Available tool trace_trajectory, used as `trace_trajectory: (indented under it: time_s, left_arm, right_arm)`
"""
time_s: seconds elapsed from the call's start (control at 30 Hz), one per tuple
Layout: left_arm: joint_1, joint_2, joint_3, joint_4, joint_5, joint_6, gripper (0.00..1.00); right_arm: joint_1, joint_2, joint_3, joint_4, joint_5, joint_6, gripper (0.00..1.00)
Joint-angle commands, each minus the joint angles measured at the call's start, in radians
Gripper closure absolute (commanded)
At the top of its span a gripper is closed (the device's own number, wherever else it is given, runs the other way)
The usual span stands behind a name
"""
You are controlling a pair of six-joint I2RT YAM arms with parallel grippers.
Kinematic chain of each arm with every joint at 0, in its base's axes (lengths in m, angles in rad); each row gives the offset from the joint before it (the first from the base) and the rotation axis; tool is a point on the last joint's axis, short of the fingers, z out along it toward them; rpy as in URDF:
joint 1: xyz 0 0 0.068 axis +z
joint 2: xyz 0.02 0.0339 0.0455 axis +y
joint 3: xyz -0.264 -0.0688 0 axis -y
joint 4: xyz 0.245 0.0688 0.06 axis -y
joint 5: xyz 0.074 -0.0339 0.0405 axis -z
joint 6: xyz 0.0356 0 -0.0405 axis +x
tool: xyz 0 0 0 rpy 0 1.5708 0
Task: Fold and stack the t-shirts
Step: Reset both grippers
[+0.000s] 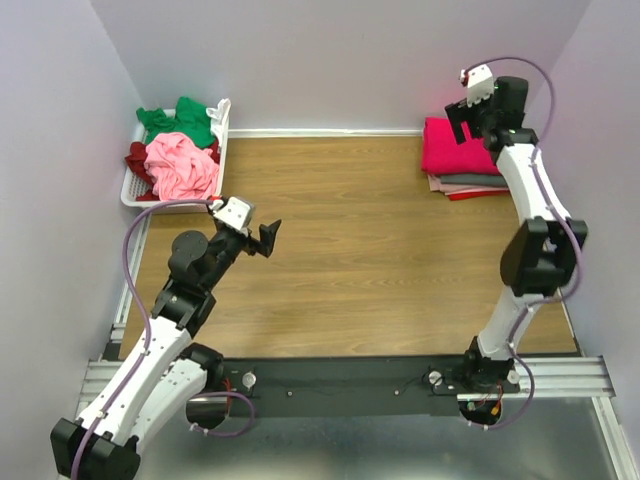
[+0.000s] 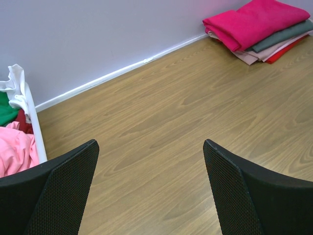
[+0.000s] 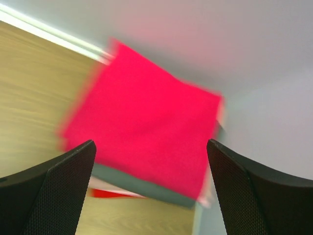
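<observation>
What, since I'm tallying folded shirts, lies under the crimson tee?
Under the crimson tee lie a grey tee, a dusty-pink tee and a red tee at the bottom. Only their edges show; the rest is covered, so further layers cannot be ruled out.

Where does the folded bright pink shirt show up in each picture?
Top external: the crimson-pink t-shirt lies upper right.
Left wrist: top right corner.
Right wrist: centre of the picture, blurred.
Shared landmark: the white skirting strip running just behind it.
</observation>
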Motion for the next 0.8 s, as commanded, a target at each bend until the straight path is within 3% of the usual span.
trace_trajectory:
  time_s: [0.0,0.1,0.27,0.47,0.6,0.77]
  left_arm:
    - [-0.003,-0.031,0.010,0.007,-0.039,-0.038,0.05]
    - [0.000,-0.037,0.027,-0.007,-0.082,-0.055,0.02]
    - [0.036,-0.031,0.073,-0.050,-0.125,-0.144,0.02]
    - [0.149,-0.010,0.177,-0.131,-0.140,-0.262,0.02]
    - [0.154,-0.036,0.188,-0.179,-0.171,-0.246,0.02]
    - [0.154,-0.069,0.173,-0.209,-0.208,-0.200,0.02]
  right_arm:
    - [0.008,-0.195,-0.160,-0.169,-0.587,0.097,0.00]
    - [0.008,-0.348,-0.278,-0.165,-0.691,0.135,0.00]
    - [0.008,-0.566,-0.481,-0.124,-0.593,0.250,0.00]
    - [0.005,-0.819,-0.660,-0.037,-0.325,0.456,0.00]
    - [-0.002,-0.936,-0.785,0.045,-0.096,0.600,0.00]
    - [-0.014,-1.027,-0.863,0.102,0.079,0.608,0.00]
